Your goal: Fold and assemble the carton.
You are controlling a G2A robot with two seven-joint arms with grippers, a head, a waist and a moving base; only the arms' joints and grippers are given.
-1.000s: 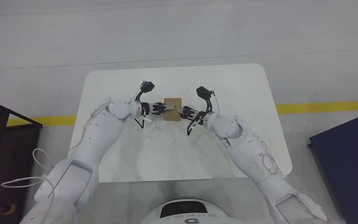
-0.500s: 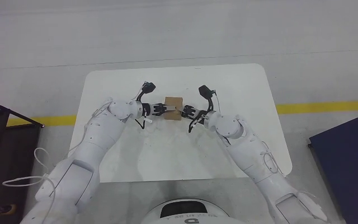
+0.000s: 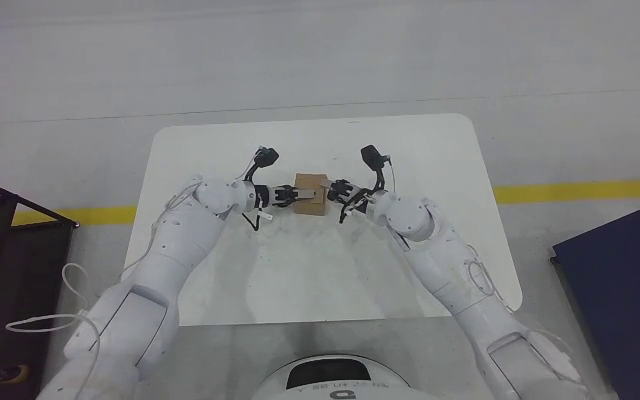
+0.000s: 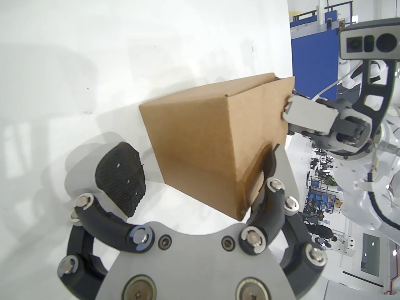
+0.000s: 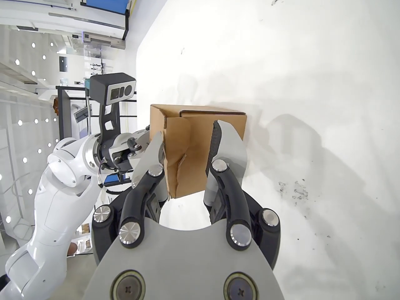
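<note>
The brown cardboard carton (image 3: 311, 194) stands on the white table (image 3: 200, 260), a little toward 12 o'clock from the middle. It sits squarely between the two grippers, the left gripper (image 3: 284, 195) at its 9 o'clock and the right gripper (image 3: 338, 189) at its 3 o'clock. Both are right up against it.

Out on the floor, a yellow stripe (image 3: 560, 190) runs past the table at 3 and 9 o'clock. A dark blue slab (image 3: 605, 300) lies toward 4 o'clock and a black rack (image 3: 20, 260) toward 8 o'clock. Dark scuff marks (image 5: 293, 188) dot the tabletop near the right gripper.

The left gripper (image 4: 201, 154) is spread wide with the carton's (image 4: 187, 132) near corner between its fingers. One finger (image 4: 276, 170) touches the carton's side. The black ribbed pad (image 4: 120, 179) of the other finger stands just apart from it.

The right gripper (image 5: 189, 131) is half spread, astride the ragged-edged flap at the carton's (image 5: 175, 132) open end. One finger (image 5: 153, 152) rests against the outer wall and the other (image 5: 223, 145) lies across the open end. From the left wrist, that outer finger shows pressed to the carton's far edge.
</note>
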